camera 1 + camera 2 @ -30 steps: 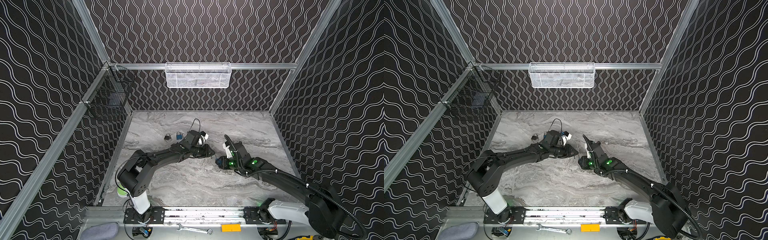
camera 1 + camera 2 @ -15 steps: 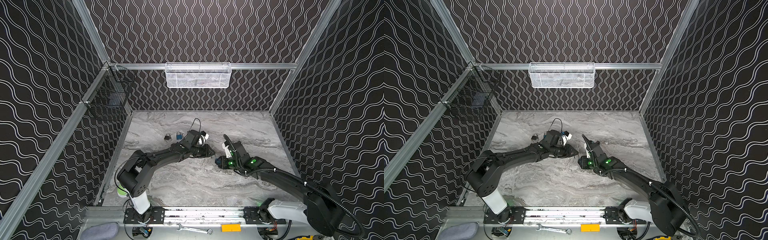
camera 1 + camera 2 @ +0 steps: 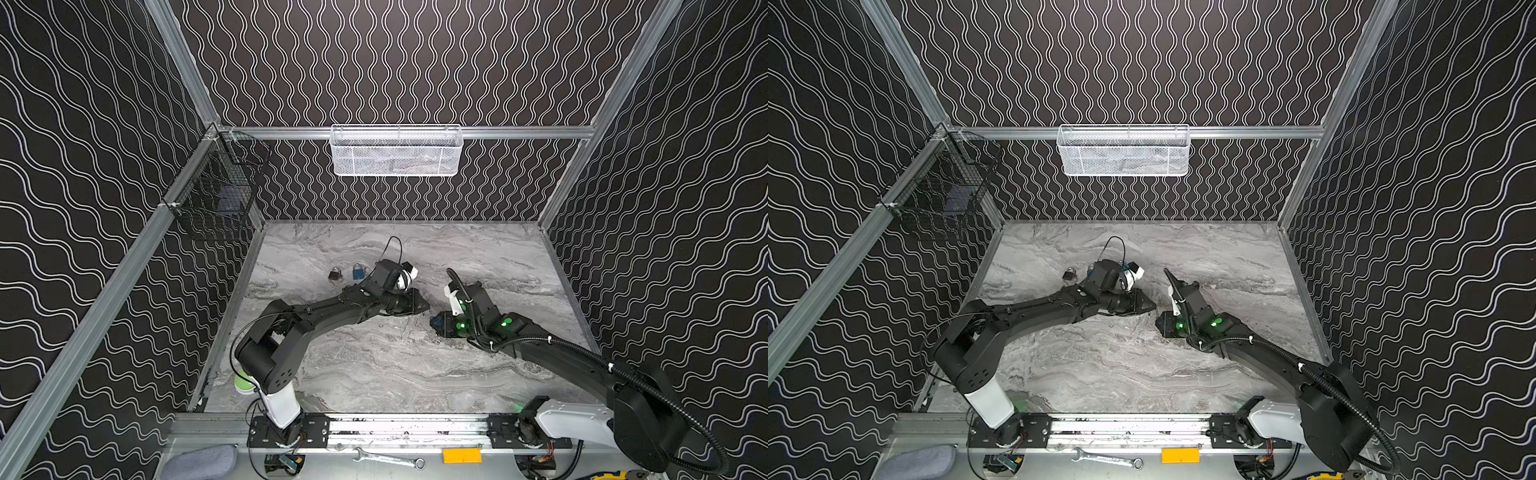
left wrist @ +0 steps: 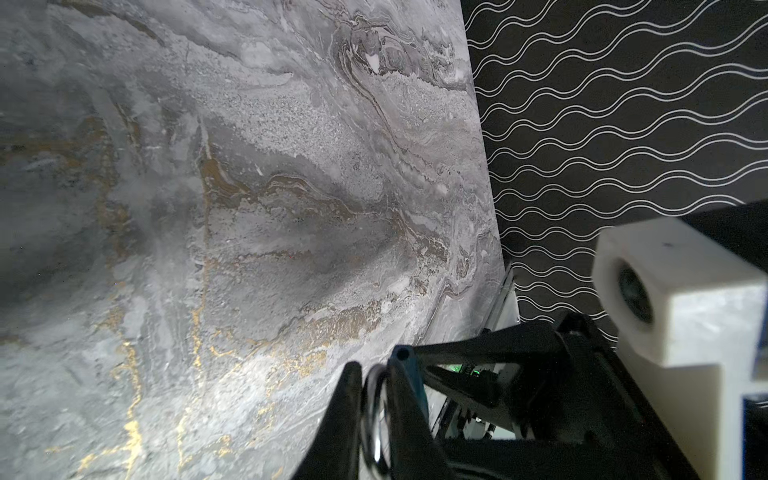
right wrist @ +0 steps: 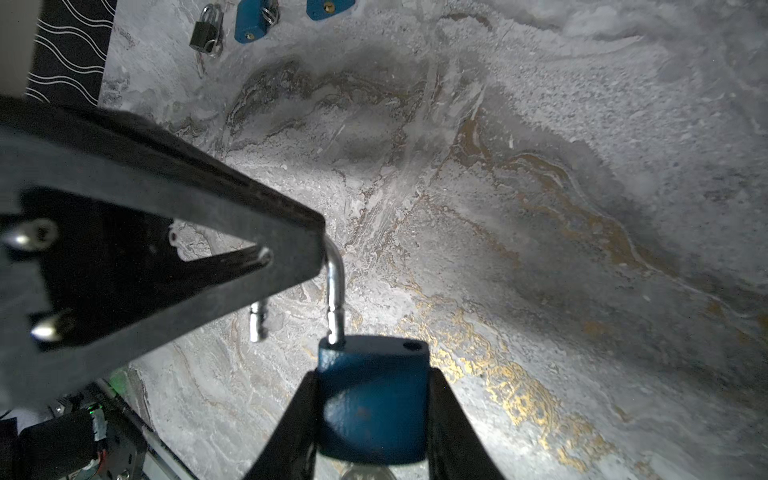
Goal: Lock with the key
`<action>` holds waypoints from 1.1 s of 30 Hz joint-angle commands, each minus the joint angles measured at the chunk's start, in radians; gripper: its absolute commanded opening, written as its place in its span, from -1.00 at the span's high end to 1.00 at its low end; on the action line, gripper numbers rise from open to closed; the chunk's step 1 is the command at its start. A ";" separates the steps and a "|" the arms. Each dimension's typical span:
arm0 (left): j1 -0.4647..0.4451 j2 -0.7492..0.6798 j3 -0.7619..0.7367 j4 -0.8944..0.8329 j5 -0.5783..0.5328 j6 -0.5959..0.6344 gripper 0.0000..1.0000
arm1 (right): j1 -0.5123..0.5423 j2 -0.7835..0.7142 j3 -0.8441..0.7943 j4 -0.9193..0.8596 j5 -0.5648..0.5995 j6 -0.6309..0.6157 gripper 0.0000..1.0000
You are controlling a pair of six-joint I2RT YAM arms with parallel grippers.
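Right tool is clamped on the blue padlock. Left tool pinches the shackle; its free end sits beside the hole, not over it.

Padlock in right claw, left claw on its shackle

The blue padlock, with a rounded painted body, was pinched by its sides in the right gripper. Its silver shackle stood open: one leg seated in the body, the free leg clear beside it, the bend caught in the left gripper. A silvery round piece under the body was too cropped to identify.
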 commanded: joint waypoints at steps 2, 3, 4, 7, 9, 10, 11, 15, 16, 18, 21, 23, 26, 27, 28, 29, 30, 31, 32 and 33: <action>-0.003 -0.007 0.016 -0.012 -0.009 0.030 0.79 | 0.002 -0.005 0.013 0.012 0.013 -0.007 0.62; -0.003 -0.005 0.019 -0.023 -0.015 0.033 0.81 | 0.002 -0.006 0.016 0.011 0.015 -0.007 0.61; -0.003 -0.005 0.024 -0.033 -0.016 0.035 0.83 | 0.002 -0.008 0.018 0.009 0.017 -0.006 0.59; -0.003 -0.004 0.031 -0.051 -0.025 0.026 0.86 | 0.001 -0.013 0.021 0.008 0.019 -0.003 0.42; -0.003 -0.006 0.034 -0.049 -0.024 0.010 0.89 | 0.002 -0.016 0.023 0.009 0.020 -0.003 0.30; -0.004 -0.007 0.036 -0.045 -0.023 0.002 0.91 | 0.001 -0.017 0.021 0.009 0.020 -0.002 0.22; -0.003 -0.007 0.037 -0.041 -0.021 -0.005 0.92 | 0.001 -0.017 0.018 0.010 0.020 -0.001 0.18; -0.003 -0.012 0.052 -0.057 -0.023 -0.021 0.97 | 0.001 -0.025 0.006 0.016 0.016 0.004 -0.07; -0.004 -0.012 0.054 -0.060 -0.024 -0.023 0.97 | 0.001 -0.028 0.003 0.017 0.015 0.003 -0.14; -0.004 -0.014 0.059 -0.069 -0.030 -0.031 0.99 | 0.002 -0.033 0.000 0.015 0.017 0.002 -0.25; -0.004 -0.023 0.065 -0.080 -0.039 -0.049 1.00 | 0.001 -0.049 -0.008 0.013 0.021 -0.013 -0.30; -0.004 -0.037 0.067 -0.101 -0.058 -0.071 1.00 | 0.001 -0.076 -0.031 0.036 0.024 -0.040 -0.32; -0.004 -0.058 0.068 -0.114 -0.090 -0.136 1.00 | 0.003 -0.144 -0.103 0.124 -0.012 -0.082 -0.32; -0.003 -0.063 0.071 -0.127 -0.100 -0.160 1.00 | 0.006 -0.172 -0.132 0.157 0.004 -0.079 -0.32; -0.003 -0.072 0.071 -0.141 -0.117 -0.193 1.00 | 0.011 -0.205 -0.171 0.203 0.023 -0.085 -0.32; -0.003 -0.078 0.066 -0.135 -0.128 -0.221 1.00 | 0.017 -0.234 -0.200 0.242 0.039 -0.095 -0.32; -0.004 -0.082 0.061 -0.130 -0.129 -0.255 1.00 | 0.026 -0.261 -0.234 0.282 0.082 -0.101 -0.33; -0.003 -0.085 0.054 -0.126 -0.129 -0.290 1.00 | 0.039 -0.286 -0.269 0.330 0.118 -0.115 -0.32; -0.004 -0.088 0.047 -0.103 -0.126 -0.313 1.00 | 0.051 -0.305 -0.297 0.372 0.147 -0.133 -0.32; -0.003 -0.091 0.043 -0.088 -0.121 -0.340 1.00 | 0.076 -0.326 -0.331 0.428 0.196 -0.153 -0.32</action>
